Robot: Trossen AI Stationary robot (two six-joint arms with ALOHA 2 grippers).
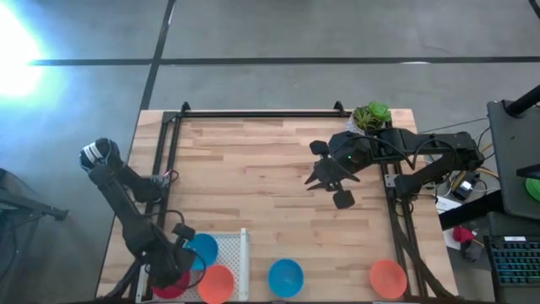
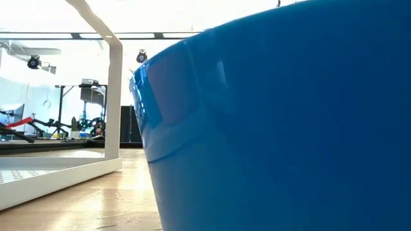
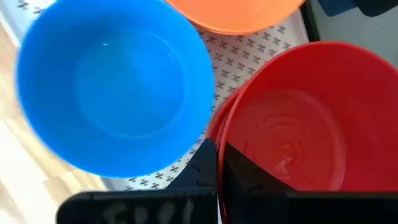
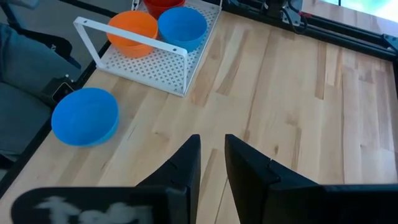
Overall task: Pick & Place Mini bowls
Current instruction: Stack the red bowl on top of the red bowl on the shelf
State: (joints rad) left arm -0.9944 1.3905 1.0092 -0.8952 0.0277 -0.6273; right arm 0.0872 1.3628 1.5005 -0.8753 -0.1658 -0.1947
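A white perforated tray at the near left holds a blue mini bowl, an orange one and a red one. My left gripper is over the tray, shut on the red bowl; a second red rim shows just outside it. Another blue bowl and another orange bowl sit on the table near its front edge. My right gripper hangs open over the table's far right part, with nothing between its fingers. My left gripper pinches the red bowl's rim on the side nearest the blue bowl, one finger inside the bowl and one outside. The fingers come from above, pointing steeply down. Whether the bowl rests on the tray, I cannot tell.
A white pot with a green plant stands at the far right corner, close to the right arm. The tray's upright white frame rises on its side toward the table's middle. The near blue bowl fills the low view. Bare wood lies mid-table.
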